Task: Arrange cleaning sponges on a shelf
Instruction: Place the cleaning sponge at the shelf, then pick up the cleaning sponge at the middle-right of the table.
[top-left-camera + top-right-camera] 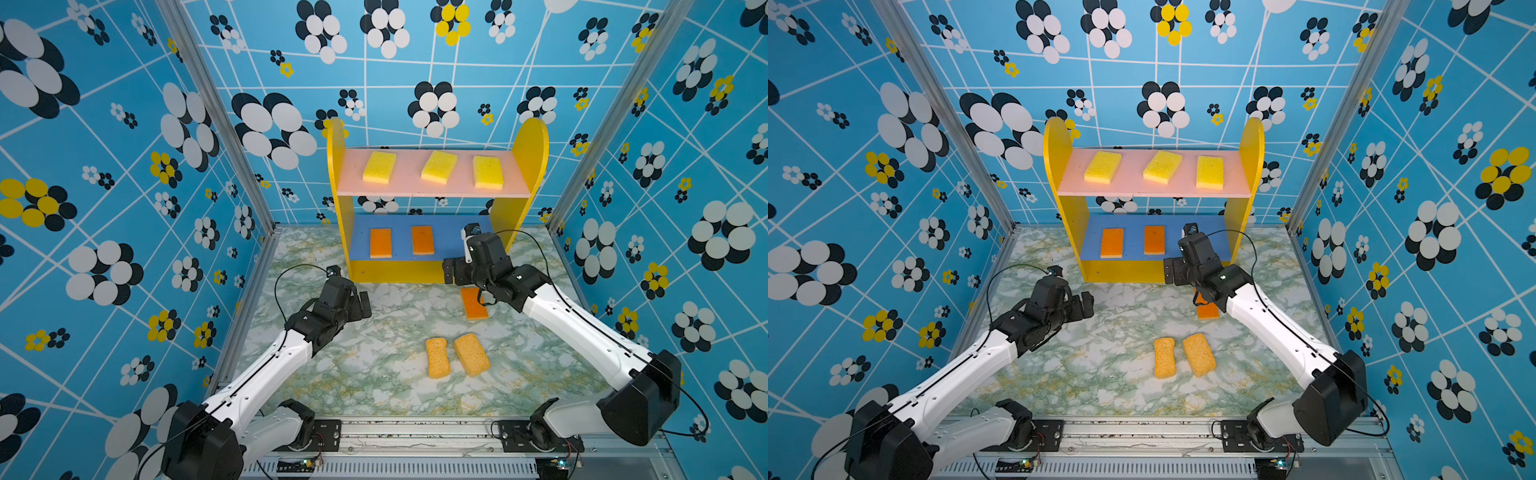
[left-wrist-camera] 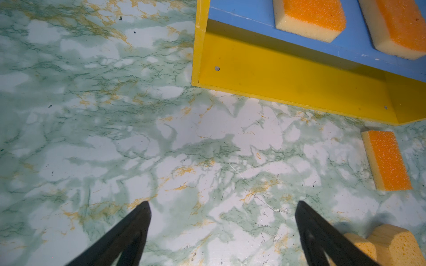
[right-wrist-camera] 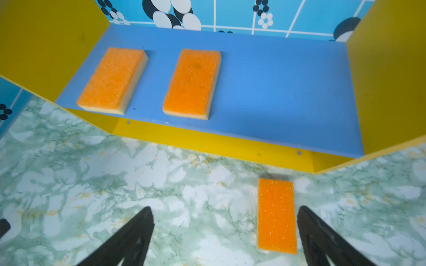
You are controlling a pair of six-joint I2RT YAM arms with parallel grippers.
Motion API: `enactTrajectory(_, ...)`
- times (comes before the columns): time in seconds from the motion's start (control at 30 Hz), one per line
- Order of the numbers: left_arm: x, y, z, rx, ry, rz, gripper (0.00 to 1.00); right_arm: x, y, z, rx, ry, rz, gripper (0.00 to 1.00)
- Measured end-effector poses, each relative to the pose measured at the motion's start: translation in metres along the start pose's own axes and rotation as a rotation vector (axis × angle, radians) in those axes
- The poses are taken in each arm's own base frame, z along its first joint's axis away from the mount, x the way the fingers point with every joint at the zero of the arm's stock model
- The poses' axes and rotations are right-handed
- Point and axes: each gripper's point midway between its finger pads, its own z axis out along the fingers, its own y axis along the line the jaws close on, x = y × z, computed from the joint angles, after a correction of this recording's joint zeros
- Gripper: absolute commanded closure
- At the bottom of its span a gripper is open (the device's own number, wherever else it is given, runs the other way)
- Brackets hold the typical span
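Third orange sponge (image 3: 276, 214) lies on table (image 1: 374, 382) just in front of shelf (image 3: 265, 87). Right gripper (image 3: 224, 230) is spread wide, empty; left gripper (image 2: 222, 228) likewise. Next, probably: sponge to be straddled and gripped, then set on the blue board's free side.

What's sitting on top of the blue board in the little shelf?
Two orange sponges lie flat on the blue board, side by side, not touching. The rest of the board is bare. The board's underside is hidden.

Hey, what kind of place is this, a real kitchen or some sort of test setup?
Likely a robot test booth, not a kitchen: patterned walls on aluminium framing, a marble-print table, two arms bolted to a rail, and a toy-like shelf.
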Motion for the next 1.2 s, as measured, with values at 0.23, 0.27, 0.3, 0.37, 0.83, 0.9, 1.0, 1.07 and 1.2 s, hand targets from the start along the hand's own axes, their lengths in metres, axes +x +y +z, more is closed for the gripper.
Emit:
enactTrajectory(0.23, 0.004, -0.001, 0.007, 0.0, 0.021, 0.006, 0.01, 0.05, -0.031, 0.0, 0.074, 0.08, 0.045, 0.01)
enactTrajectory(0.27, 0.004, -0.002, 0.007, 0.002, 0.023, 0.006, 0.01, 0.057, -0.035, 0.003, 0.085, 0.097, 0.053, 0.01)
enactTrajectory(0.3, 0.004, -0.002, 0.007, 0.003, 0.023, 0.006, 0.01, 0.067, -0.04, 0.007, 0.099, 0.121, 0.063, 0.01)
enactTrajectory(0.37, 0.002, -0.003, 0.007, 0.005, 0.021, 0.006, 0.01, 0.083, -0.048, 0.015, 0.123, 0.169, 0.083, 0.01)
enactTrajectory(0.83, -0.001, -0.004, 0.005, 0.009, 0.013, 0.004, 0.01, 0.15, -0.067, 0.071, 0.15, 0.371, 0.19, 0.01)
enactTrajectory(0.9, -0.001, -0.005, 0.005, 0.01, 0.011, 0.004, 0.01, 0.153, -0.07, 0.077, 0.151, 0.373, 0.206, 0.01)
enactTrajectory(1.0, -0.001, -0.005, 0.005, 0.01, 0.012, 0.004, 0.01, 0.157, -0.072, 0.086, 0.153, 0.378, 0.213, 0.01)
enactTrajectory(1.07, -0.001, -0.005, 0.005, 0.01, 0.012, 0.004, 0.01, 0.159, -0.072, 0.091, 0.154, 0.381, 0.212, 0.01)
enactTrajectory(1.2, -0.001, -0.005, 0.005, 0.01, 0.012, 0.004, 0.01, 0.165, -0.072, 0.103, 0.159, 0.391, 0.209, 0.01)
